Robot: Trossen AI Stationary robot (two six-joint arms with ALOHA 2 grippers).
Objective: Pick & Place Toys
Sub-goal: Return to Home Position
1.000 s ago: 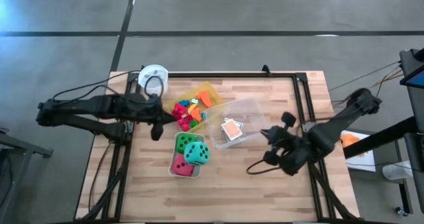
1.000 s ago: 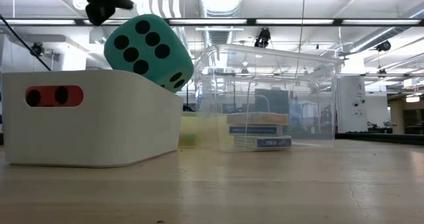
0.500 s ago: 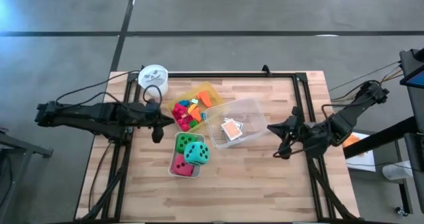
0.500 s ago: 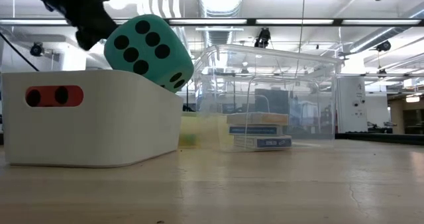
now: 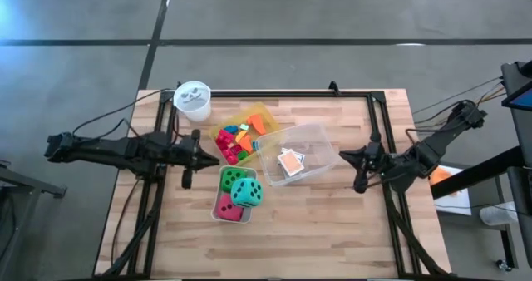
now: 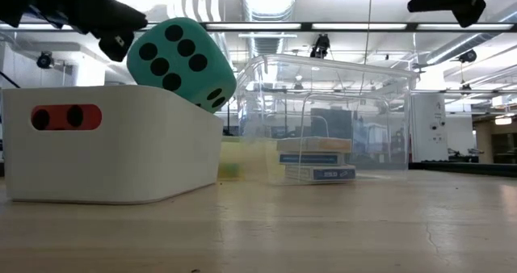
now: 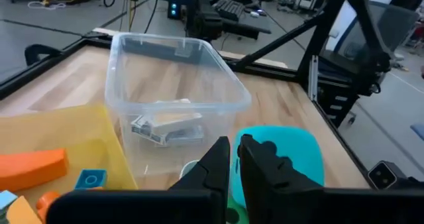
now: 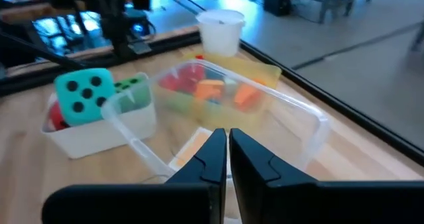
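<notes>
Quickly, high view: left gripper (image 5: 202, 153) hangs over the table's (image 5: 332, 231) left edge, just beside the tray (image 5: 259, 115), clenched on nothing. Right gripper (image 5: 347, 160) sits just right of the box (image 5: 320, 135), not touching it, also clenched and empty. Blocks (image 5: 233, 141) are piled in the tray: red, orange, yellow, green, blue. Card packs (image 5: 289, 162) lie inside the box. Green die (image 5: 237, 178), teal die (image 5: 248, 193) and red die (image 5: 229, 207) are crammed in the bin (image 5: 218, 217), which stands in front of the tray. Cup (image 5: 193, 100) is at the back left corner.

Low view: bin (image 6: 121, 164) at left, teal die (image 6: 179, 61) tilted and poking above its rim. Red die (image 6: 66, 116) shows through the handle slot. Box (image 6: 331, 87) at right with stacked card packs (image 6: 315, 158) inside. Dark arm parts fill both top corners, well above the table.

Left wrist view: fingers (image 7: 215, 171) pressed nearly together, nothing between them. Ahead are the box (image 7: 179, 71) with card packs (image 7: 169, 128), the teal die (image 7: 291, 158), and a tray corner (image 7: 66, 138) holding an orange block (image 7: 30, 171) and a blue one.

Right wrist view: fingers (image 8: 215, 154) closed, empty. Beyond them is the box (image 8: 298, 118), with the blocks (image 8: 212, 91) seen through its wall. Teal die (image 8: 83, 95) and green die (image 8: 129, 90) sit in the bin (image 8: 99, 139), the cup (image 8: 220, 32) far behind.
</notes>
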